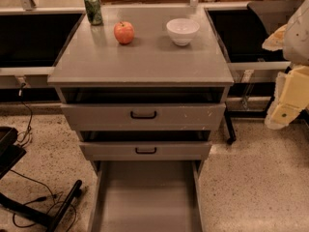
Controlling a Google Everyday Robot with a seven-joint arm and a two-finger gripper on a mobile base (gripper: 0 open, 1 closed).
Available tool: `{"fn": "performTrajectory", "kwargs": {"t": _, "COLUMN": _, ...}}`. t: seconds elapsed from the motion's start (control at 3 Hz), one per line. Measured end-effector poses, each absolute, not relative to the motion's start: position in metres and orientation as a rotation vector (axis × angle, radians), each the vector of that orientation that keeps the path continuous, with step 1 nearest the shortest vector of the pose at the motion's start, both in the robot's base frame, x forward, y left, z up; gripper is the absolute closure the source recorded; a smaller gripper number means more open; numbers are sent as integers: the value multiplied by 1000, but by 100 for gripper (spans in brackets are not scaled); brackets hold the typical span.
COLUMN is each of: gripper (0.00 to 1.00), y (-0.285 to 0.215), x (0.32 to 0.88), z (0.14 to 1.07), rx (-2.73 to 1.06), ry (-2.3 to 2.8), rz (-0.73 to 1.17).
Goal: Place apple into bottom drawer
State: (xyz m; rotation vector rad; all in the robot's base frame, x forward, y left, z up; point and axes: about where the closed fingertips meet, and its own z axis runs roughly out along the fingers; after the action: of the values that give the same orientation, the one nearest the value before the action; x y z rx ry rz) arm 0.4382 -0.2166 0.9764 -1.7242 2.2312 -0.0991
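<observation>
The red-orange apple [124, 32] sits on the grey cabinet top [145, 62], towards the back left, between a green can and a white bowl. The bottom drawer [147, 199] is pulled far out at the cabinet's foot. Its flat grey floor is bare. My gripper [281, 114] is at the right edge of the view, on the white and yellowish arm, beside the cabinet well above the height of its top. It is well to the right of the apple and touches nothing.
A green drinks can [93, 8] stands at the back left corner, and a white bowl [182, 31] is right of the apple. The two upper drawers [143, 115] [146, 150] stand slightly ajar. Black cables and a stand foot [43, 211] lie on the floor at left.
</observation>
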Motion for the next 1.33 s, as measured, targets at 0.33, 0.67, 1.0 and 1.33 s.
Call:
{"fn": "performTrajectory", "kwargs": {"t": 0.33, "gripper": 0, "y": -217, "x": 438, "z": 976, "rx": -1724, "ry": 2231, "rz": -99}}
{"fn": "performTrajectory", "kwargs": {"t": 0.67, "gripper": 0, "y": -212, "x": 471, "z": 969, "rx": -1658, "ry": 2207, "rz": -89}}
{"fn": "performTrajectory", "kwargs": {"t": 1.0, "gripper": 0, "y": -191, "x": 536, "z": 961, "rx": -1514, "ry": 2128, "rz": -5}}
{"fn": "performTrajectory", "kwargs": {"t": 1.33, "gripper": 0, "y": -147, "x": 591, "z": 964, "rx": -1392, "ry": 2002, "rz": 90}}
